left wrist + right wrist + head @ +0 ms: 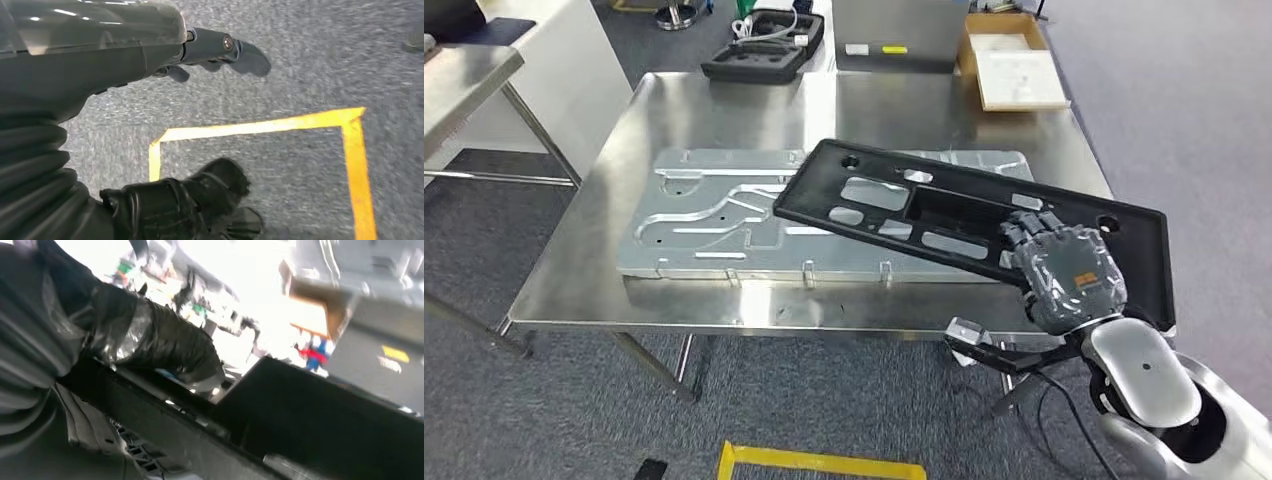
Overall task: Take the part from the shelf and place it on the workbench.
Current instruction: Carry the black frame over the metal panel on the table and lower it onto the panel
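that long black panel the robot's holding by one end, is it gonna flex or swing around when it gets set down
The black panel looks rigid: it spans out over the workbench from the right robot hand without visible sag. Held near one end, it may tend to pivot or tilt. Its many cutouts suggest it is fairly light for its length.

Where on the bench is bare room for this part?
Bare steel: the bench strip left of the plate, and the band between the plate and the case. The middle is crowded: the right hand holds the part over the plate.
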Controlling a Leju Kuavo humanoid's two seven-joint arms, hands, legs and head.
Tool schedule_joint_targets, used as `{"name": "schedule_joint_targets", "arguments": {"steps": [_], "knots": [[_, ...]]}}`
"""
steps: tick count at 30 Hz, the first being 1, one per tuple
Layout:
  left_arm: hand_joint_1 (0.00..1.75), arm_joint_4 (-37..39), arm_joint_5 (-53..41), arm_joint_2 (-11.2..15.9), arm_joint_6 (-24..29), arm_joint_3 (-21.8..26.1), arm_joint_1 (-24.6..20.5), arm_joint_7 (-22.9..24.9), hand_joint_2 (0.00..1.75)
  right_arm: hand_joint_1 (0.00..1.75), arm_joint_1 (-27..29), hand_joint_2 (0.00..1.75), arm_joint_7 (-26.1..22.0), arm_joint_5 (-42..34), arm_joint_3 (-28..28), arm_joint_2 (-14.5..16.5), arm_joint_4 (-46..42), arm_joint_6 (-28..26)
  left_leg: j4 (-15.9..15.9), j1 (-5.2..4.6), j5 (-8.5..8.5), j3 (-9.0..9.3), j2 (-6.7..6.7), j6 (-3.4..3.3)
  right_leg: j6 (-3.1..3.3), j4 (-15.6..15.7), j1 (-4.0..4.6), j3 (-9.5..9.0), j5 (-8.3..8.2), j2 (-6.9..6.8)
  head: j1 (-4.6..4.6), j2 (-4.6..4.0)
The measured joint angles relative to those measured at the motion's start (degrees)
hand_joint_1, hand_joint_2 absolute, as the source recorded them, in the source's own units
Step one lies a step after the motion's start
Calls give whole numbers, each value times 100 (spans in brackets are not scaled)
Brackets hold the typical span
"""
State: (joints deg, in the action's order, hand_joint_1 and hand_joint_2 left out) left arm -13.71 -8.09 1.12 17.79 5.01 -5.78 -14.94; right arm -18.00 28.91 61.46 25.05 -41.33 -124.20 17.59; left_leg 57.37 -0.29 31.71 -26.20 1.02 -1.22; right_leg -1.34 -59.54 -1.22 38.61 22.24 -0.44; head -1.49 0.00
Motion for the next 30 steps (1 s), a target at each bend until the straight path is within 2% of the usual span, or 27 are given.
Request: {"name": "schedule_joint_targets", "arguments": {"steps": [2,3,4,7,8,9,11,12,13,15,17,18,19,22,23,24,25,27,28,30], "knots": [[0,1,3,1,6,0,4,-16,175,175,70,175,70,-74,-56,1,38,31,89,4,9,-3,-12,58,83,22,-18,-46,-19,23,12,0],[0,1,5,2,8,0,0,-19,175,175,93,175,101,-111,-88,1,63,32,255,10,27,-80,-21,85,115,41,-30,-62,-17,28,20,0],[0,1,8,4,9,0,-9,-21,175,175,118,175,127,-146,-123,0,91,17,493,19,109,-220,-34,111,140,50,-34,-74,-9,34,27,0],[0,1,25,5,9,0,-22,-20,175,175,273,175,188,-276,-301,-2,244,-118,1444,29,549,-870,-59,160,182,59,-22,-107,44,38,35,0],[0,1,33,4,5,0,-16,-17,175,175,367,175,203,-335,-379,-2,334,-191,1560,29,589,-1014,-61,151,187,59,-11,-133,71,37,34,0],[0,1,49,4,-14,0,-9,-15,175,175,472,175,218,-407,-465,-2,444,-267,1485,28,494,-1066,-62,131,186,59,1,-171,100,35,34,0],[0,1,96,10,-119,0,-2,-13,175,175,653,175,250,-558,-620,-1,660,-397,835,13,-39,-915,-62,57,179,62,23,-258,152,32,32,0],[0,1,123,17,-211,0,-5,-14,175,175,717,175,262,-636,-701,1,772,-456,491,-7,-243,-823,-63,21,170,63,34,-292,168,32,30,0],[0,0,145,23,-311,-1,-12,-19,175,175,769,175,273,-704,-783,2,877,-517,243,-29,-346,-756,-62,-9,151,67,39,-305,179,34,31,0],[0,0,175,33,-487,-2,-21,-36,175,175,855,175,283,-812,-949,9,1079,-625,98,-63,-364,-736,-59,-59,93,79,44,-311,190,41,33,0],[0,-1,186,40,-598,-3,-27,-67,175,175,929,175,285,-894,-1114,18,1285,-687,39,-40,-482,-680,-59,-118,18,69,49,-317,221,48,33,0],[0,-1,177,43,-632,-5,-36,-82,175,175,960,175,284,-943,-1195,22,1409,-710,4,-24,-526,-646,-61,-146,-11,-18,49,-286,290,50,26,0],[0,-2,162,43,-652,-9,-53,-93,175,175,982,175,284,-989,-1264,26,1533,-727,-30,-7,-559,-617,-64,-172,-35,-212,50,-199,413,53,16,0],[0,-2,117,43,-657,-20,-98,-102,175,175,1043,175,264,-1132,-1411,48,1888,-799,-40,-14,-569,-620,-67,-214,-80,-1258,33,308,906,54,3,0],[0,-2,109,43,-654,-21,-103,-101,175,175,1069,175,253,-1165,-1446,60,1996,-820,-34,-19,-559,-621,-67,-217,-94,-1464,26,415,946,53,4,0],[0,-2,104,43,-650,-22,-104,-101,175,175,1096,175,245,-1188,-1476,71,2094,-833,-25,-21,-546,-617,-66,-217,-102,-1450,18,415,873,52,3,0],[0,-2,103,43,-648,-23,-106,-100,175,175,1118,175,238,-1202,-1502,80,2178,-840,-9,-21,-528,-610,-65,-208,-106,-1192,8,296,698,49,3,0],[0,-2,104,44,-646,-25,-116,-101,175,175,1134,175,230,-1210,-1556,89,2315,-856,50,-31,-470,-608,-62,-170,-94,-415,-1,-85,353,40,3,0],[0,-2,105,44,-645,-26,-125,-101,175,131,1136,131,227,-1211,-1582,93,2364,-866,81,-42,-441,-617,-61,-147,-71,-135,2,-222,265,39,5,0],[0,-2,109,47,-643,-26,-141,-102,175,44,1142,44,223,-1212,-1626,108,2443,-887,104,-65,-411,-630,-61,-104,-10,8,23,-300,273,42,13,0]]}}
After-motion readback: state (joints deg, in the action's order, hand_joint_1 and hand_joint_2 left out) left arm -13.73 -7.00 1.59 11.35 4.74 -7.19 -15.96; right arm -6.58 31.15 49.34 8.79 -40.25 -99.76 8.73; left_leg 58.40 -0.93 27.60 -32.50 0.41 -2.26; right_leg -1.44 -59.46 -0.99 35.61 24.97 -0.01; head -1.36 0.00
